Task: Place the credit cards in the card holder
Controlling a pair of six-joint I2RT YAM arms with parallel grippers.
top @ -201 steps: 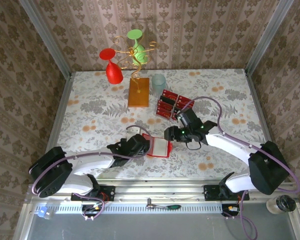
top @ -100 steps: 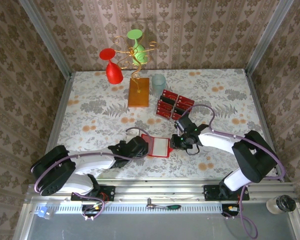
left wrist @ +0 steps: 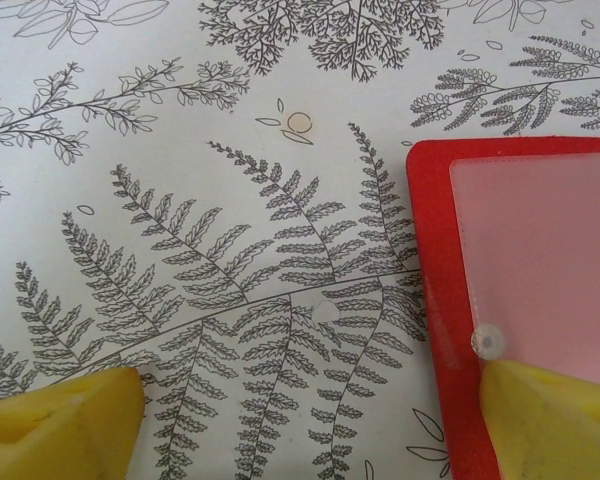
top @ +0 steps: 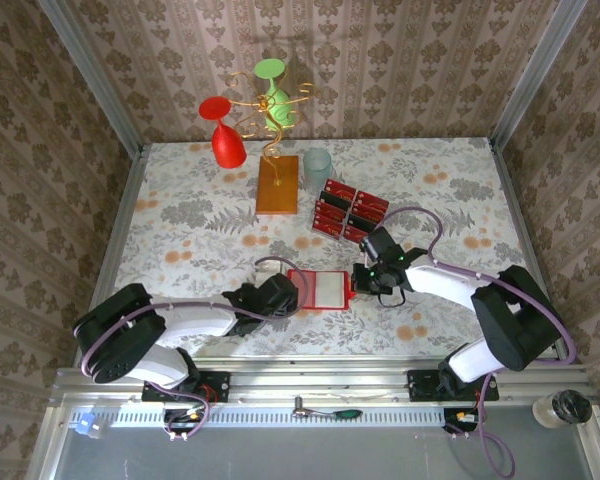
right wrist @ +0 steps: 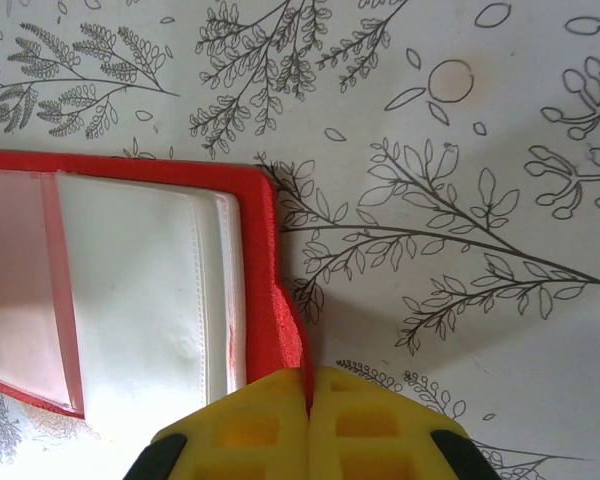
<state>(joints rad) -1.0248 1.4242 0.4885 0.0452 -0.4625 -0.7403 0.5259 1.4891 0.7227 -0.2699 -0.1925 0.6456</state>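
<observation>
The card holder (top: 320,290) is lying open and flat, pale inside facing up, at the near middle of the table (top: 180,230), between the two tools. The right tool (top: 368,278) is pinching the red border (right wrist: 265,260) at the holder's right edge. In the right wrist view its yellow fingers (right wrist: 240,430) are sitting closed together with the thin red edge running in between them, so it is gripping the holder, probably to pin that flap open or drag it into place. The left tool (top: 278,296) is standing wide open at the holder's left edge and gripping nothing. In the left wrist view one finger (left wrist: 550,415) is sitting over the holder's corner next to the snap dot (left wrist: 490,342) and the other is well apart over bare table, likely pressing that side flat, though contact is hard to tell. The credit cards (top: 348,212) are sitting in rows farther back, right of center, apart from the holder, with none inside it yet. So the task is only starting: opening first, cards after. One tool is going to need to let go to fetch a card, and the holder may fold shut then.
</observation>
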